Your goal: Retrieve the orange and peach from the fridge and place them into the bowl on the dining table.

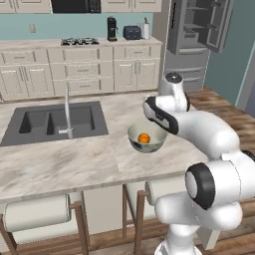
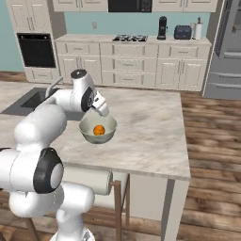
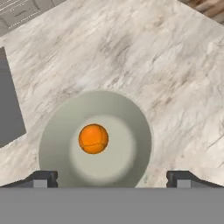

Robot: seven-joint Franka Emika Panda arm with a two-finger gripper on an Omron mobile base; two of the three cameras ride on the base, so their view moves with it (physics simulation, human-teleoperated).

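Orange [image 3: 93,138] sits in the bowl [image 3: 131,127], a bit off centre, nothing else in there with it. Bowl is on the marble table [image 1: 60,164], near the front edge, to the right of the sink [image 1: 52,122] when seen from the left base view. Hand [image 3: 111,178] hangs right above the bowl, fingers spread wide and gripping nothing; the two fingertips [image 3: 43,178] stand well apart on either side of the bowl's near rim in the hand view. In the base views the arm bends over the bowl and mostly hides the hand itself. Fridge [image 1: 196,37] is at the back right with a door hanging open, well apart from the table. Progress: I'd call it about half done, orange delivered, peach not yet in the bowl. Can't spot the peach anywhere; fridge shelves too small and dim to tell. Left to do, as I judge: go back to the fridge, grab the peach, bring it over and drop it beside the orange.
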